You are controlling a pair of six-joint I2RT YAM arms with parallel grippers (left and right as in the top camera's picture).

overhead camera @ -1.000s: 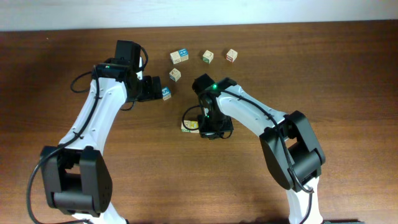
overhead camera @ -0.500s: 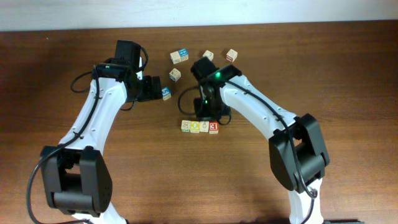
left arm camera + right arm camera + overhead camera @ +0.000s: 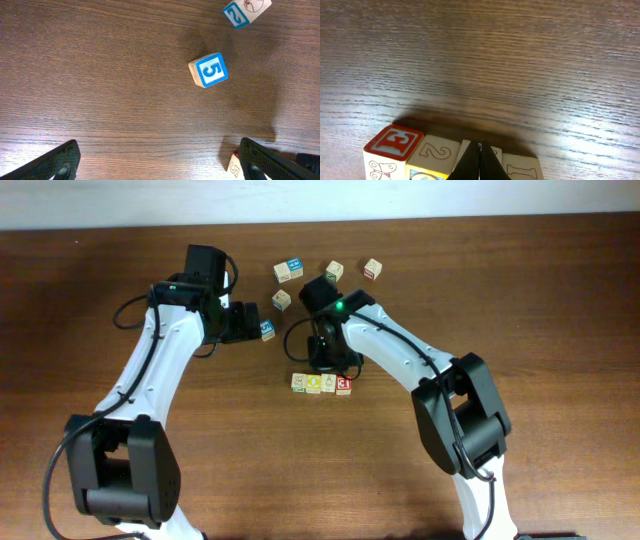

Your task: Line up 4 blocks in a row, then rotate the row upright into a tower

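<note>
Four blocks (image 3: 321,383) side by side in a touching row near the middle of the counter (image 3: 560,330), cream end at 9 o'clock, red end at 3 o'clock. Just at 12 o'clock of the row, right fingers (image 3: 476,167) pressed together, pinching nothing. At 10 o'clock, left fingers (image 3: 62,161) spread wide, nothing between them; blue 5 cube (image 3: 209,70) ahead of their tips. Farther out toward 12 o'clock, loose cubes (image 3: 334,271).
</note>
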